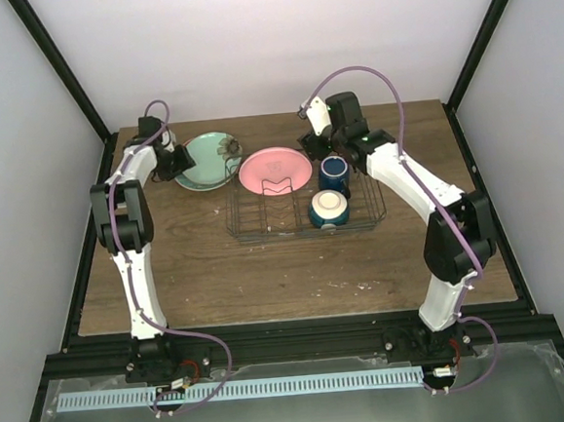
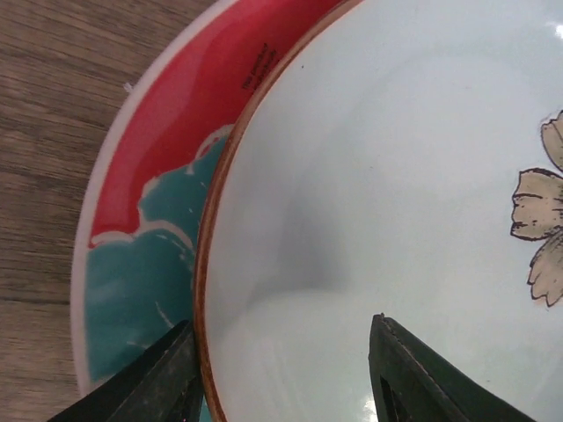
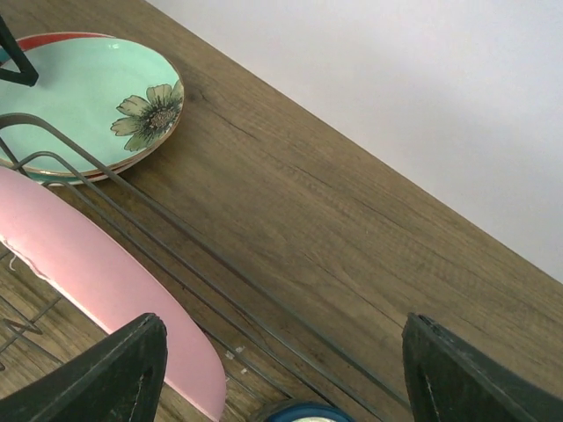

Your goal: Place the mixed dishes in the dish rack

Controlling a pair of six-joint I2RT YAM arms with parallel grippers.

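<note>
Dishes are split between two places on my screen: three sit in the dish rack (image 1: 254, 223) at the middle of the table (image 1: 268, 280), and two lie outside it. Inside, the pink plate (image 1: 275, 170) stands tilted in the left half. The dark blue mug (image 1: 334, 175) sits at the back right, and the cream bowl (image 1: 329, 208) is just in front of the mug, its pale underside turned up toward the overhead camera. Left of the rack, the mint-green plate (image 2: 396, 176) lies flat on top of the teal-and-red plate (image 2: 141, 255), offset so that a crescent of the lower one shows at its left edge. My left gripper (image 2: 281, 322) is low over that stack with its jaws partly apart, straddling the brown rim of the mint-green plate: one finger over the patterned plate, the other over the mint surface (whether either finger touches, I cannot tell). They hold nothing that I can see. My right gripper (image 3: 283, 325) hangs over the back of the rack near the mug, jaws wide apart and empty
</note>
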